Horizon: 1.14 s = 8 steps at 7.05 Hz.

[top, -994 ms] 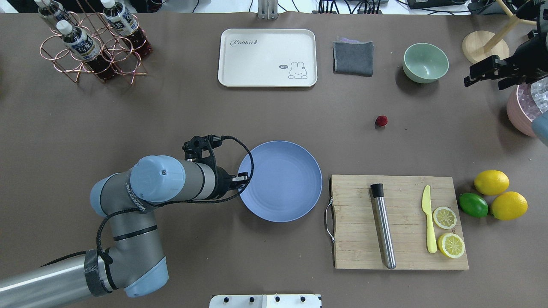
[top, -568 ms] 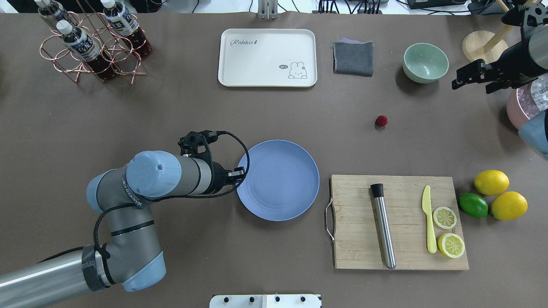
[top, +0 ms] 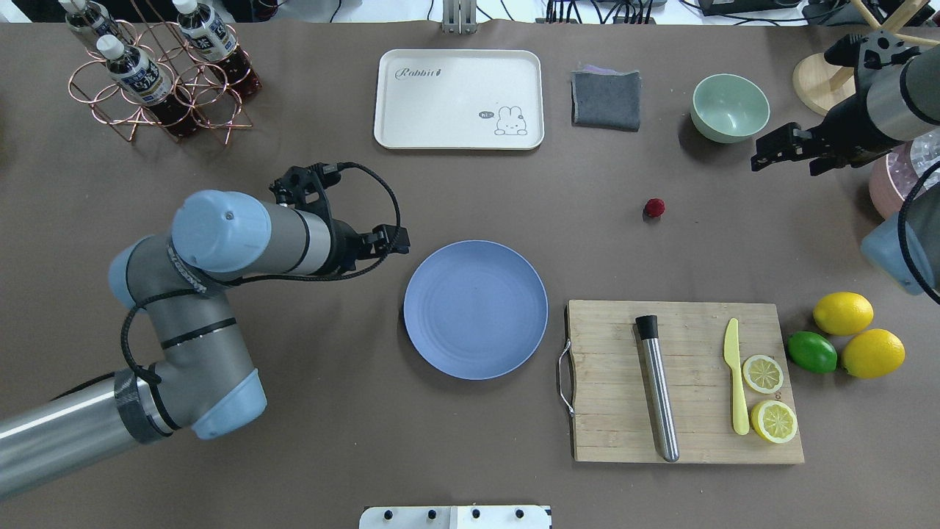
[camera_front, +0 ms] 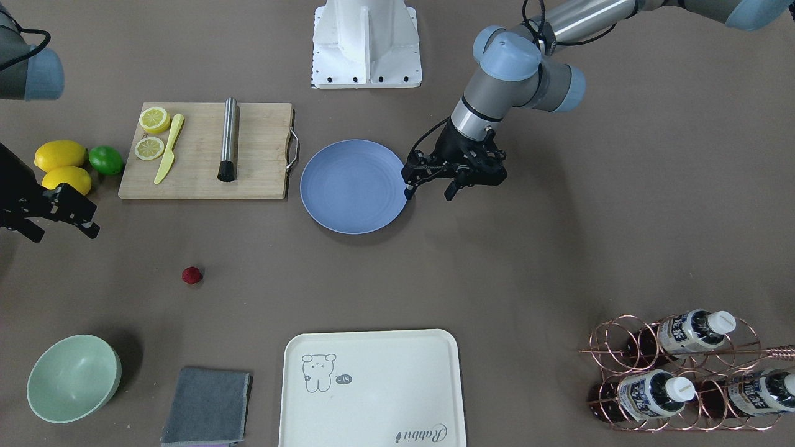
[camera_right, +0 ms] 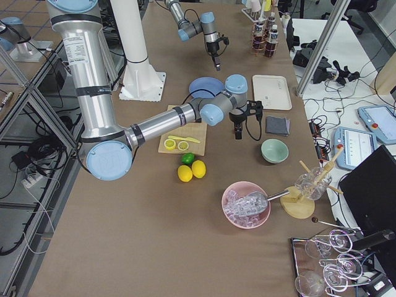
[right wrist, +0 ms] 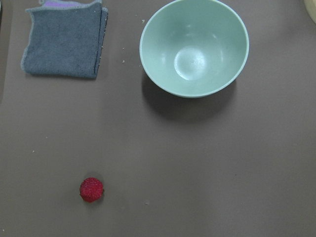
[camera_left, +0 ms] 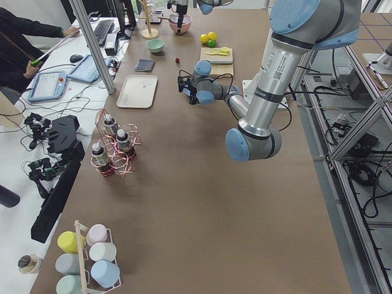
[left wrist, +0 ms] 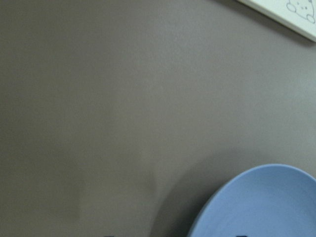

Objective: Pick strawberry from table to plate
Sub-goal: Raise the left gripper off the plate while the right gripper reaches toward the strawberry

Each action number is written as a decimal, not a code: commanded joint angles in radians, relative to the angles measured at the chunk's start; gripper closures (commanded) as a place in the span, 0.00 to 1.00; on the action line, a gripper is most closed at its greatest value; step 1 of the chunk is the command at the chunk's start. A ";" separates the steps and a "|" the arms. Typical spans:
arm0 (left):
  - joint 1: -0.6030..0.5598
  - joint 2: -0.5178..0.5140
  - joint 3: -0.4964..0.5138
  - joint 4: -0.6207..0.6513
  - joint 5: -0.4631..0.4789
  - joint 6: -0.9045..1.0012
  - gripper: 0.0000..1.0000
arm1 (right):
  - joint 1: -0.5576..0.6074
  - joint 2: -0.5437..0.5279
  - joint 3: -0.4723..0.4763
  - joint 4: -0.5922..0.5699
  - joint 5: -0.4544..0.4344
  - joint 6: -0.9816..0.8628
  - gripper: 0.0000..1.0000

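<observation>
Seen from overhead, the left gripper (camera_front: pixel 427 189) hangs just beside the plate (top: pixel 476 309), off its far-left rim, with its fingers parted and nothing between them. If that arm lingers there it could get in the way of a delivery, or nudge the plate should it dip. The plate lies bare on the table (top: pixel 330 441), and being shallow it gives a round berry little wall to stop against, so a drop from any height might send the fruit rolling off the edge. Further right, the strawberry (top: pixel 654 208) sits alone on the table, between the plate and the mint-green bowl (top: pixel 730 107), well apart from both. It is small, round and probably soft: fingers closing off-centre could flick it away, and a hard squeeze could crush it. At the far right, the right gripper (top: pixel 784 165) hovers with its fingers spread and empty, near the bowl and well apart from the berry. Its wrist camera shows the fruit low and left of centre, so a descent from here without re-aiming would likely miss.
</observation>
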State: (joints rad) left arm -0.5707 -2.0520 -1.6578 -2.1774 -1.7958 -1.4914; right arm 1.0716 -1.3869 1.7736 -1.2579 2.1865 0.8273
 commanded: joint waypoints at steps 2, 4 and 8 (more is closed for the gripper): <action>-0.141 0.062 -0.011 0.011 -0.027 0.187 0.02 | -0.082 0.040 -0.005 0.000 -0.078 0.056 0.00; -0.251 0.093 -0.010 0.013 -0.030 0.381 0.02 | -0.149 0.089 -0.038 -0.003 -0.135 0.058 0.00; -0.337 0.164 -0.019 0.004 -0.034 0.572 0.02 | -0.225 0.192 -0.205 0.052 -0.151 0.058 0.00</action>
State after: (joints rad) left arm -0.8990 -1.8962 -1.6750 -2.1728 -1.8297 -0.9307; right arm 0.8633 -1.2116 1.6158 -1.2479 2.0369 0.8851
